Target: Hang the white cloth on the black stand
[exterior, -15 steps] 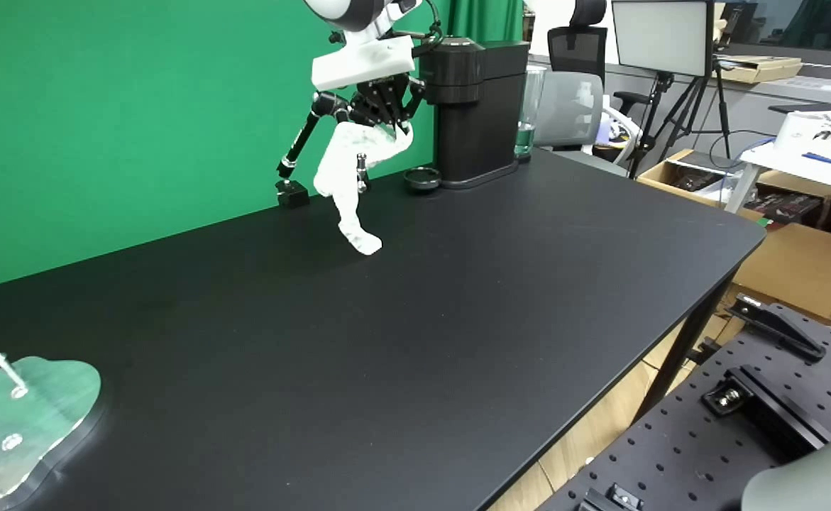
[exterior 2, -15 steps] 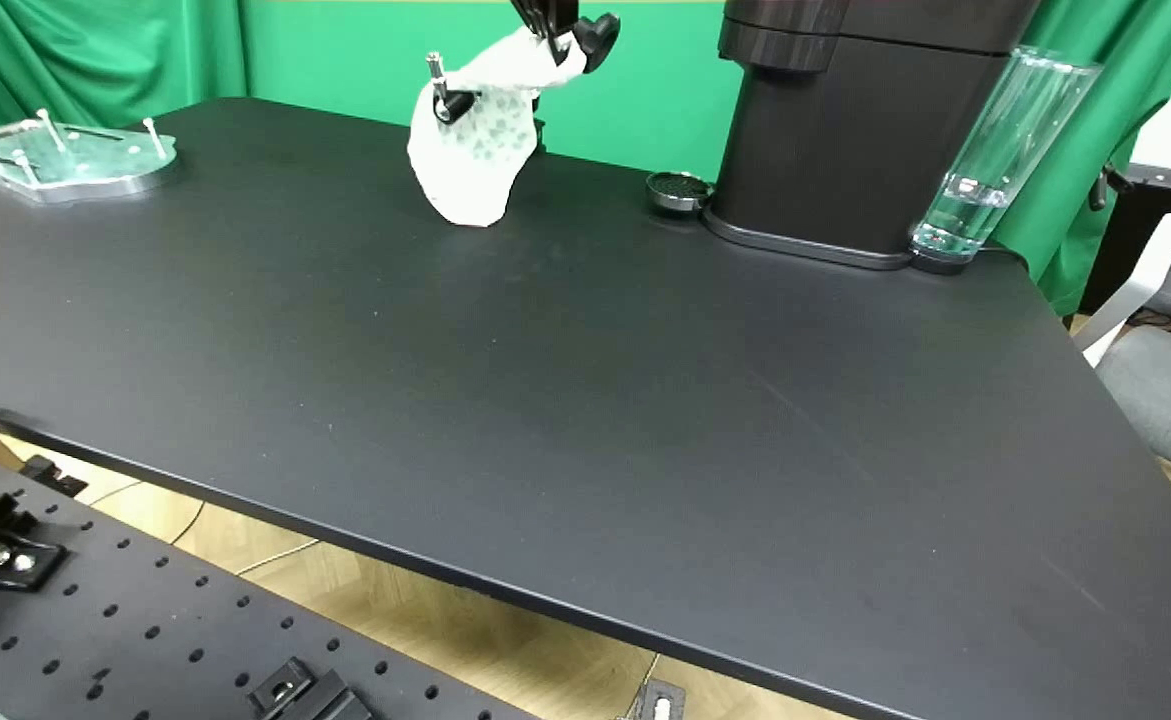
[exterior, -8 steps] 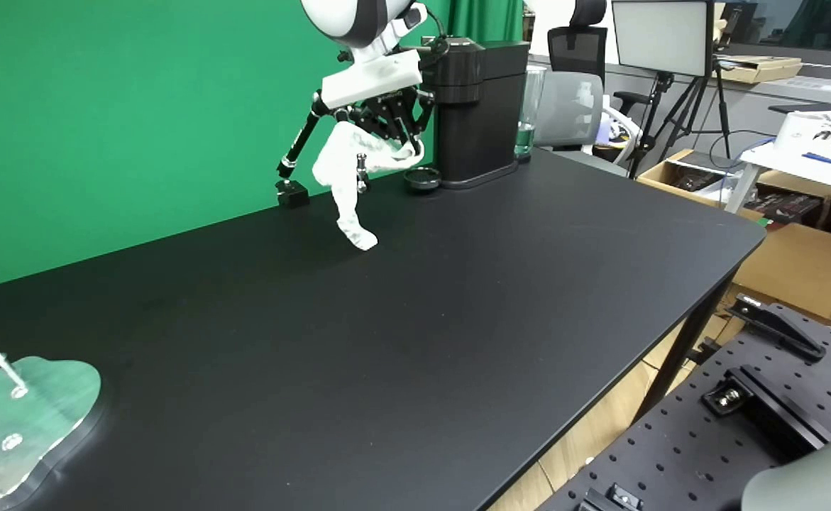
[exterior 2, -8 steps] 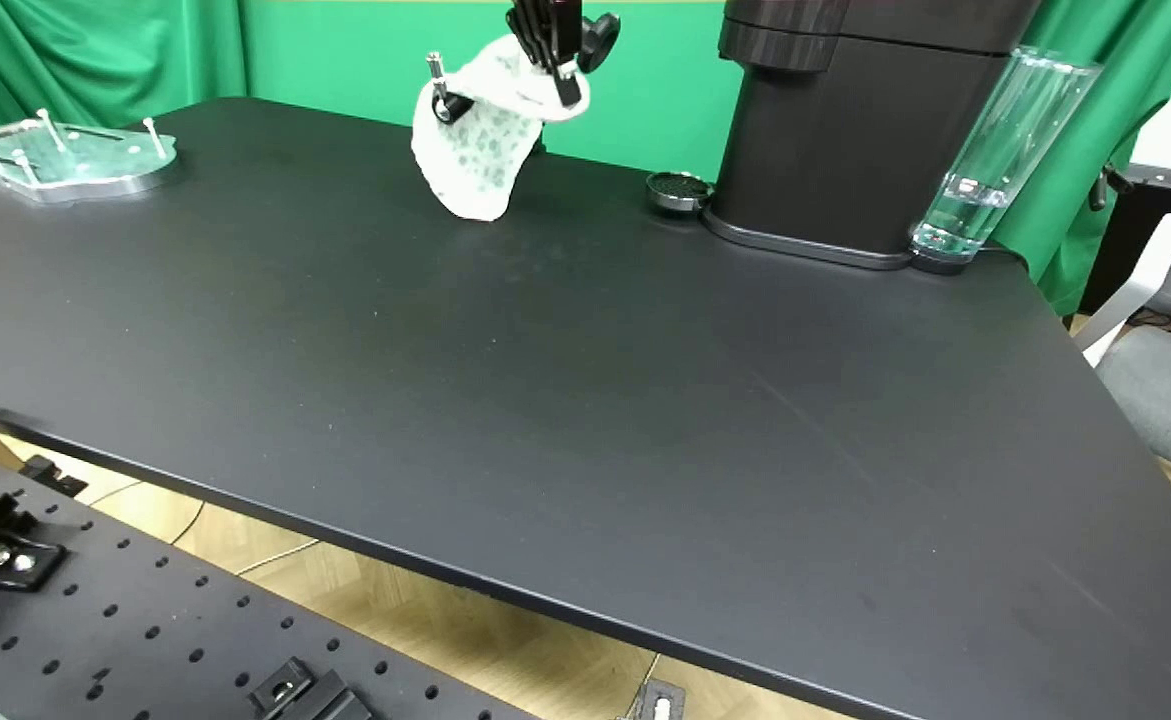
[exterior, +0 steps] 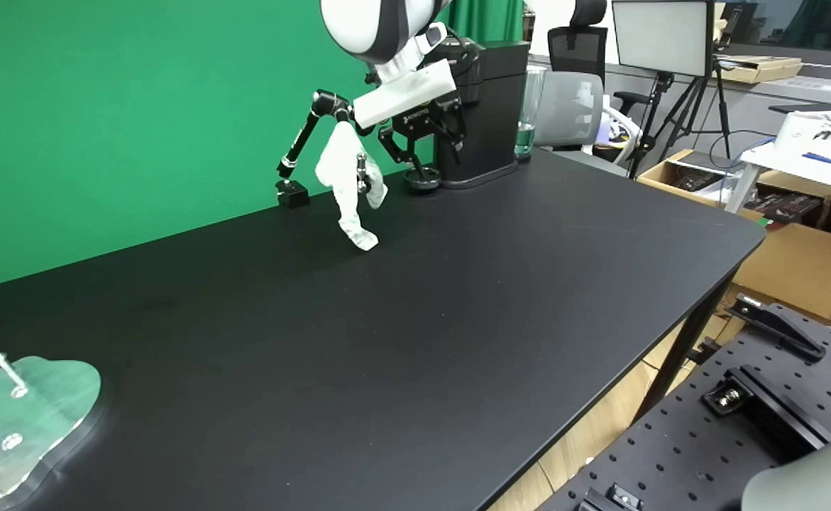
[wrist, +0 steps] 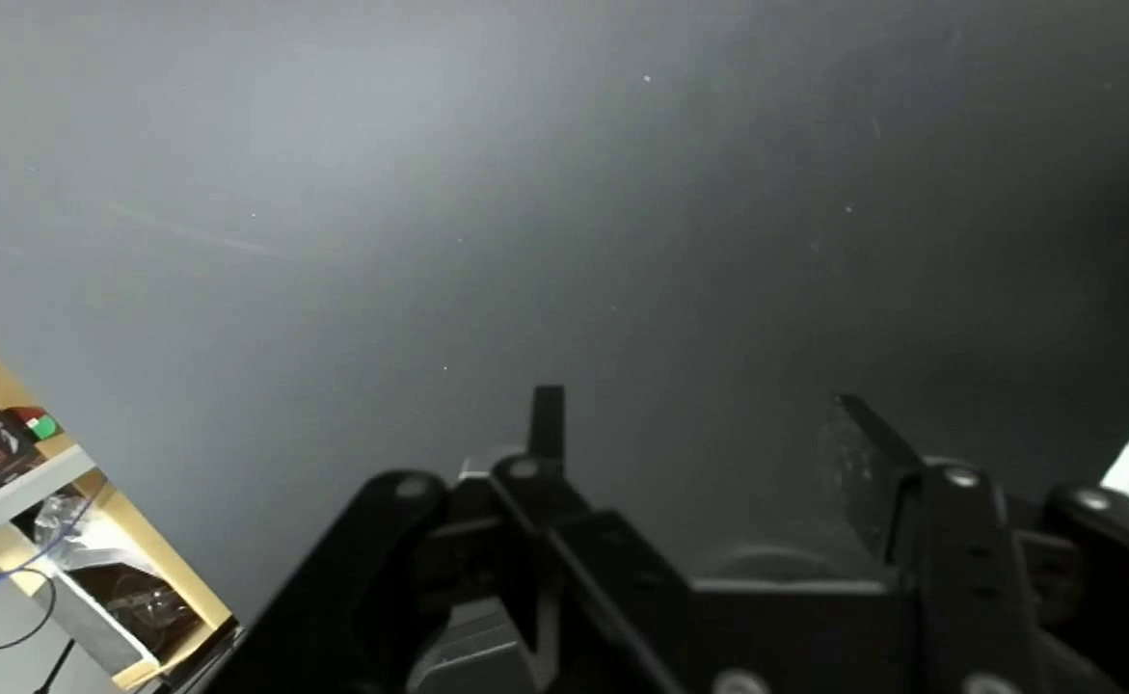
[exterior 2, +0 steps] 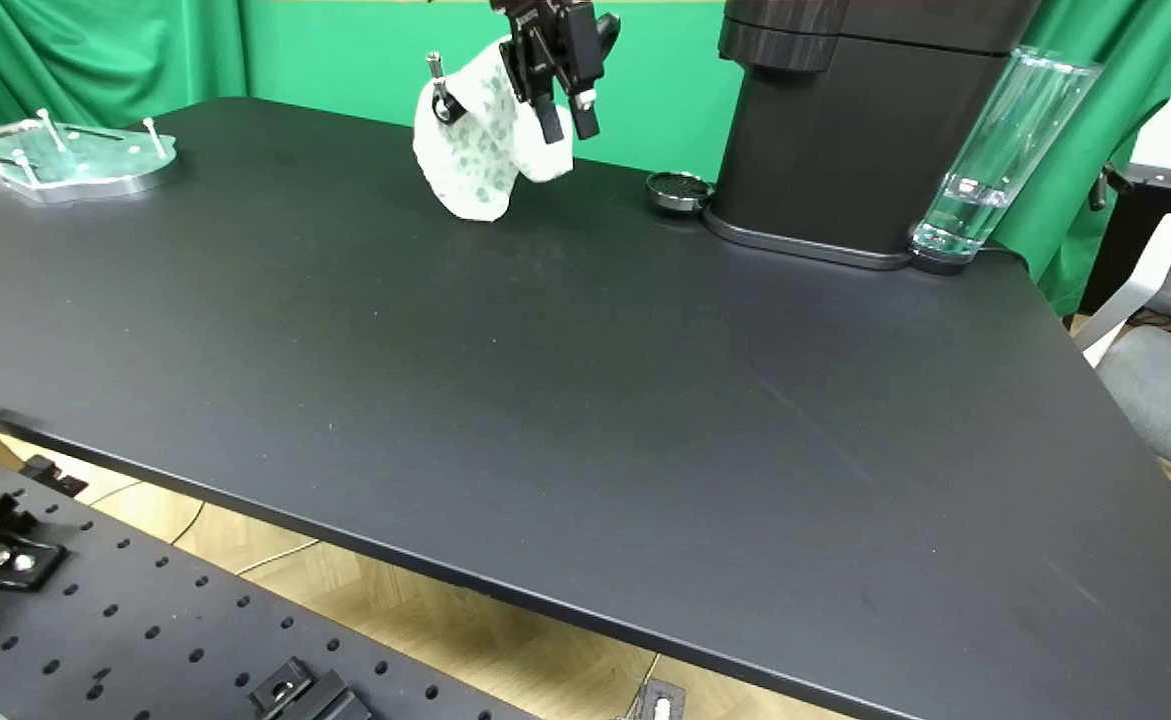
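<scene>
A white cloth [exterior: 342, 165] with pale green spots hangs draped over a black stand [exterior: 303, 136], its lower ends drooping toward a black surface [exterior: 415, 341]. Just beside the cloth, the gripper [wrist: 697, 416] is spread wide, its tips well apart. Nearby, a black coffee machine [exterior 2: 875, 140] stands with a small round dish [exterior 2: 678, 191] at its foot and a clear water tank [exterior 2: 1005, 150] alongside.

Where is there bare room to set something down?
The broad middle of the black table, between the perforated plate and the black machine, looks bare; so does the stretch from the pegged board to the white cloth. Crowded: the side opposite the plate, where black stand, cloth, gripper, small round dish and machine cluster.
</scene>
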